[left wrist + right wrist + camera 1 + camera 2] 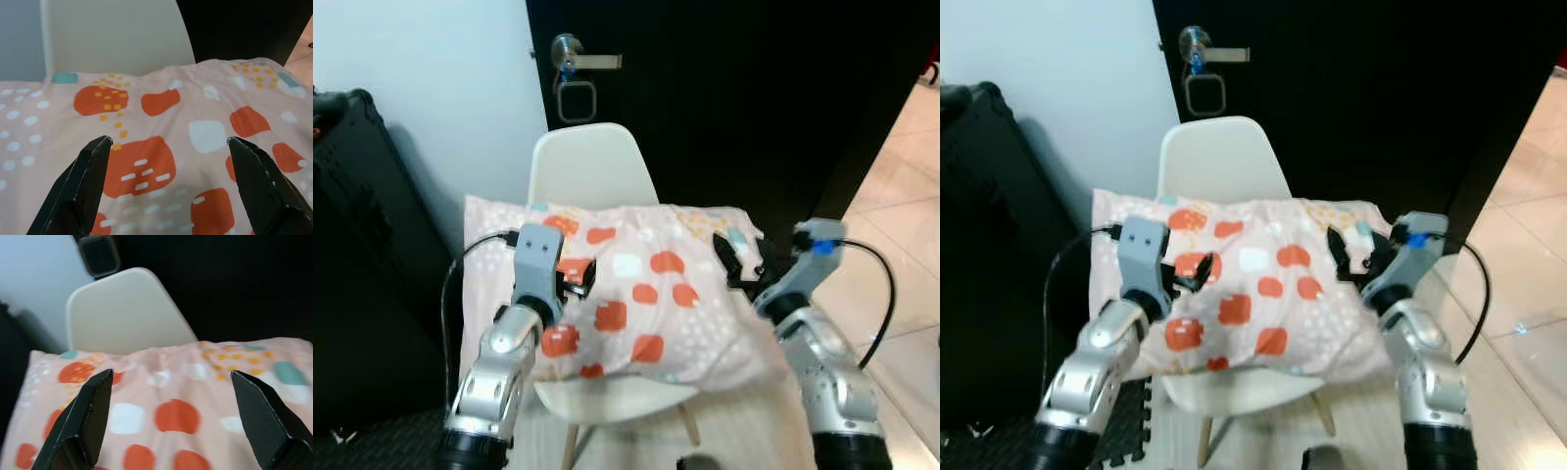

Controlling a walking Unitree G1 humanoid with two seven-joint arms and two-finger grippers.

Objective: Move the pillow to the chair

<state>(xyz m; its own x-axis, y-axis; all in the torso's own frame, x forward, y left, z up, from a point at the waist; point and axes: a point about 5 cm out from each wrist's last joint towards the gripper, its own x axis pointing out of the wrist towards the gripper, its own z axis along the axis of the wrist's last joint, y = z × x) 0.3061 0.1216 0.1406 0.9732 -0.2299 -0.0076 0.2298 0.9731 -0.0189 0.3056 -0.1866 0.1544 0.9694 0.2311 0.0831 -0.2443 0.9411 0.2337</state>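
Pillow [636,294] on white chair [592,166] seat

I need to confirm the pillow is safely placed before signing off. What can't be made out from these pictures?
- Chair seat: mostly covered by the pillow in both eye views, so how much of it rests on the seat is unclear.
- Chair legs: partly hidden by the seat in the eye views.
- Left hand and right hand: open above the pillow; contact cannot be judged.
- Dark case: cut by the left edge.
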